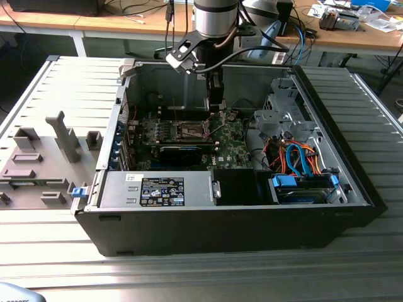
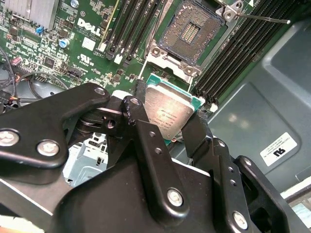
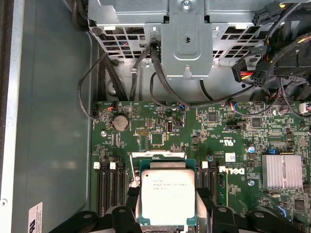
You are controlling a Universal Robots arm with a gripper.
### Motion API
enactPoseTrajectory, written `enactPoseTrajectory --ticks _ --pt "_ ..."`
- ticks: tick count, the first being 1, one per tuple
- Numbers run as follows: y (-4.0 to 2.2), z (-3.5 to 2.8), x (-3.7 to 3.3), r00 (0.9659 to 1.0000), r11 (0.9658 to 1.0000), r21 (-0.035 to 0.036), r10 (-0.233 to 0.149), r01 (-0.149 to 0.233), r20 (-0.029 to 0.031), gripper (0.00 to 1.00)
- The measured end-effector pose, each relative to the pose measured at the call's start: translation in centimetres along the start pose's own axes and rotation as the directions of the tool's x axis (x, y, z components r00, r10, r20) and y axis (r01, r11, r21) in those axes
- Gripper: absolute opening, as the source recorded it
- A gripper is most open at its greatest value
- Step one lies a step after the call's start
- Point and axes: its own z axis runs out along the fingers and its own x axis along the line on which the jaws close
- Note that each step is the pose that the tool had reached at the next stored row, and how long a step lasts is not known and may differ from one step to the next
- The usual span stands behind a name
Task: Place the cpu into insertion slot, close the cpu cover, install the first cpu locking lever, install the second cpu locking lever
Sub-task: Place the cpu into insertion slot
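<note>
My gripper [image 2: 167, 124] is shut on the cpu [image 2: 167, 112], a flat square chip with a silvery top and green edge, pinched at two opposite sides by the black fingers [image 2: 141, 121]. In the first wrist view the cpu [image 3: 167, 191] hangs over the green motherboard [image 3: 233, 131]. The insertion slot [image 2: 188, 31] lies uncovered, its dark contact field showing inside a shiny rim, a short way beyond the chip. A thin locking lever [image 2: 262, 18] stands free beside it. A silver frame edge [image 3: 158, 154] shows past the chip; whether it is the cpu cover I cannot tell. In the exterior view the gripper [image 1: 216, 108] reaches down into the open computer case [image 1: 352, 189], near the slot [image 1: 189, 131].
Long black memory slots [image 2: 141, 24] flank the socket on both sides. A finned heatsink [image 3: 282, 171] sits on the board. A metal drive cage [image 3: 187, 36] with black cables [image 3: 160, 77] rises behind. The case wall [image 3: 48, 121] is close. Grey fixtures [image 1: 44, 157] lie outside.
</note>
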Motion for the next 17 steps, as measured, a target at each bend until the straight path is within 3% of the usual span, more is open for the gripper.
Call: enactPoseTrajectory --ticks 17 --pt "-0.06 0.43 -0.01 1.0000 1.0000 0.0000 0.000 0.000 0.0001 0.54"
